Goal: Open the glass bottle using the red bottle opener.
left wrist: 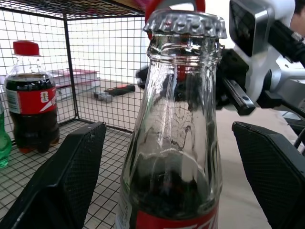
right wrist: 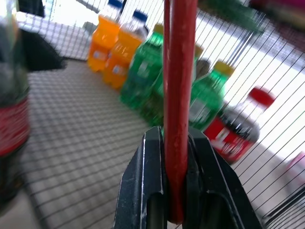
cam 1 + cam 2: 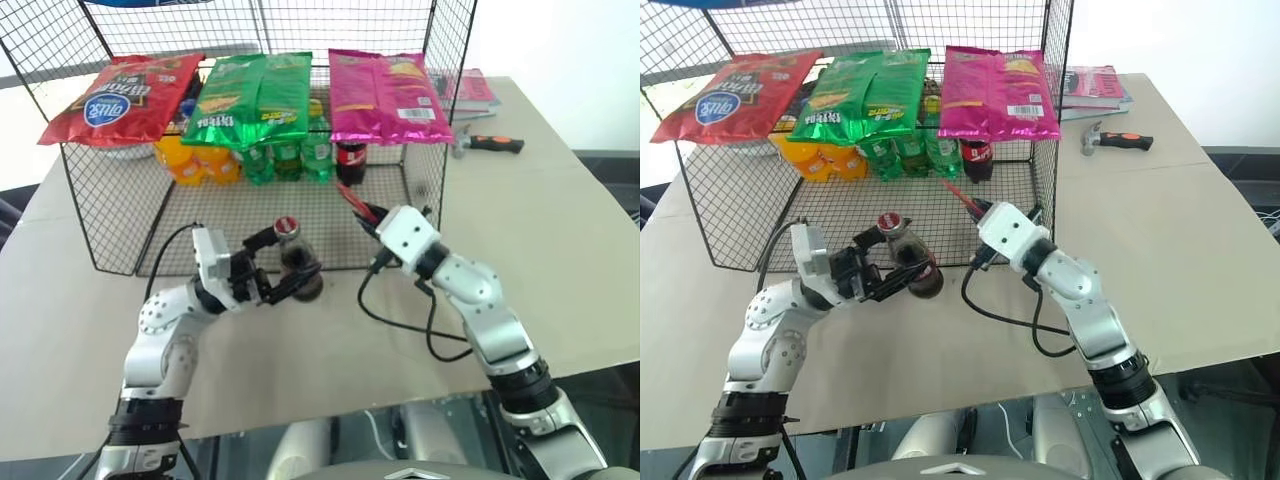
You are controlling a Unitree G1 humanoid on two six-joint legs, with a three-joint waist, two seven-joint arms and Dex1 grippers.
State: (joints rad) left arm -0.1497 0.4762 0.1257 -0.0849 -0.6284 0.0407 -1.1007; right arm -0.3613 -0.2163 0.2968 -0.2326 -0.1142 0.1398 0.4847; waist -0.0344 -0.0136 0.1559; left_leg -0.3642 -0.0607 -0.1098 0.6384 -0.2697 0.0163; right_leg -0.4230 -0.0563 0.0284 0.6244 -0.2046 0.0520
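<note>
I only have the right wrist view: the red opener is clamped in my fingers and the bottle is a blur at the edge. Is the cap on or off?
Observer: On. The left wrist view shows the crown cap seated on the glass bottle.
Operator: How near is the opener's head to it?
Observer: Apart. From the head camera, the red bottle opener sits to the robot's right of the cap, not hooked on.
Operator: Is the left side gripping the bottle?
Observer: No. The left gripper flanks it, with gaps between its fingers and the glass.
</note>
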